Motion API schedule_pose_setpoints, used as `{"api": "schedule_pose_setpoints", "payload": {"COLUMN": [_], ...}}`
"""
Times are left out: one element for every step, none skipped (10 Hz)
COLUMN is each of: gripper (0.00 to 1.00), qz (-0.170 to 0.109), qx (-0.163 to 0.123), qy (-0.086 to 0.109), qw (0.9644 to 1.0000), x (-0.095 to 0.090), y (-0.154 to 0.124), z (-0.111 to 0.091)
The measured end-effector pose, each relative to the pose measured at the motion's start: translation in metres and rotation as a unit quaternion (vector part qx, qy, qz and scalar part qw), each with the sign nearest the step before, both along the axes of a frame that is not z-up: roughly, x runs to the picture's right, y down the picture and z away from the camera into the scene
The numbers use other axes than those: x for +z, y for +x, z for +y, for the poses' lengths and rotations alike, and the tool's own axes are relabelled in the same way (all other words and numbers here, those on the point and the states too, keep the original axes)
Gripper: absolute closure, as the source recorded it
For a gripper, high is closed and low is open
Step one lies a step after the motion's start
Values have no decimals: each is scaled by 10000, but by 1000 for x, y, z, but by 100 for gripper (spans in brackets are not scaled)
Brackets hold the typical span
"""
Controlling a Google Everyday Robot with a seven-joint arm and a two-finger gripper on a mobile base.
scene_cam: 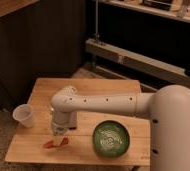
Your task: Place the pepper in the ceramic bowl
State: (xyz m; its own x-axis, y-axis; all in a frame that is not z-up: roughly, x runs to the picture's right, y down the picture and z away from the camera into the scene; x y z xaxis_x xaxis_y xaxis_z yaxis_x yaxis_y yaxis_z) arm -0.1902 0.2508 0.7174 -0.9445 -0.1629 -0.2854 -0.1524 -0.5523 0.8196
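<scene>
The small red-orange pepper (54, 143) is held above the wooden table (108, 87) near its front left edge. My gripper (59, 134) hangs down at a tilt, holding the pepper by its right end. The white arm reaches in from the right and hides the gripper's upper part. The dark green ceramic bowl (111, 138) with a pale leaf pattern sits on the table to the right of the pepper, about a hand's width away from the gripper.
A translucent white plastic cup (24, 115) stands at the table's left edge. A flat dark grey bar (70, 121) lies behind the gripper, mostly hidden by the arm. Metal shelving (138, 57) runs behind the table.
</scene>
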Motion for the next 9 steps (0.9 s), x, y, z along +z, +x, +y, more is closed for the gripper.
{"api": "schedule_pose_setpoints", "payload": {"gripper": [78,72,70,76,83,91,99,98,95], "qz": [-13,8,41,10,6,15,-27,1,49], "qx": [-13,19,16,-19,-22,-45,-77,-47,-5], "qy": [1,-5,-25,-45,-38,-41,-51,-63,-98], "qw": [10000,10000,10000,10000,10000,10000,10000,10000,9999], "x": [0,-1,-2,-7,-10,-14,-18,-17,-12], "y": [-2,0,8,14,17,19,14,17,22], "z": [1,-2,-5,-11,-17,-20,-20,-19,-17]}}
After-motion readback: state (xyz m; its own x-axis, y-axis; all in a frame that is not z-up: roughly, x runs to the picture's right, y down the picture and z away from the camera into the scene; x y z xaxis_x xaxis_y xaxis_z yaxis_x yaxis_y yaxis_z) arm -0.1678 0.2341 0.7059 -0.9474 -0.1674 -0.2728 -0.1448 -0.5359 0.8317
